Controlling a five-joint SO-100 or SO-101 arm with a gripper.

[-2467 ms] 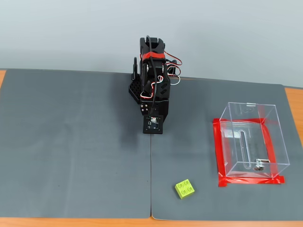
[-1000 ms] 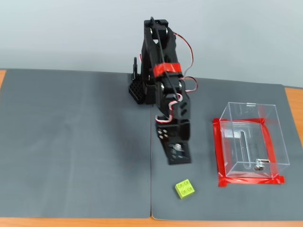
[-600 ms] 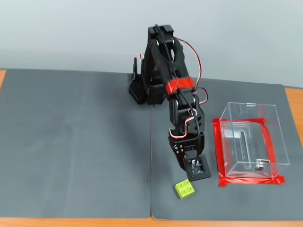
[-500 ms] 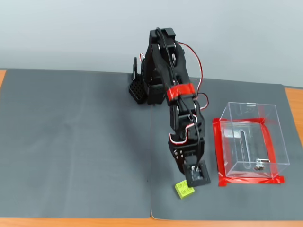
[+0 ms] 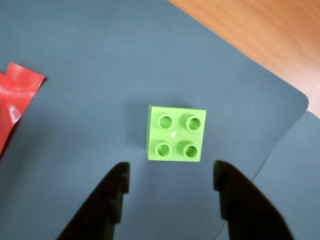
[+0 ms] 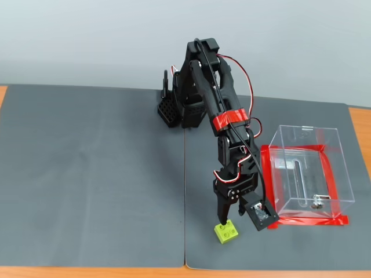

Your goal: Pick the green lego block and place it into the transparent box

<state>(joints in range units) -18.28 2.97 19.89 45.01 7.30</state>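
The small lime-green square plastic lego block [image 5: 176, 134] with four round studs sits at the centre of the wrist view, flat on a dark grey mat [image 5: 90, 60] that covers the wooden desk [image 5: 260, 35]. No lettering can be made out on its studs. The black two-finger tool [image 5: 171, 181] enters from the bottom edge of that view with its fingers spread wide, wider than the block, and holds nothing; the block lies just beyond the fingertips and apart from them.

In the fixed view the block [image 6: 225, 231] lies at the lower centre of the frame, with the tool [image 6: 231, 219] directly over it. The clear plastic open-topped rectangular box [image 6: 307, 168] stands at the right of that view, edged by red tape [image 6: 307, 220], with a small metal piece [image 6: 316, 202] inside at its bottom. The box is near the block but apart from it. No brand or label is readable anywhere.
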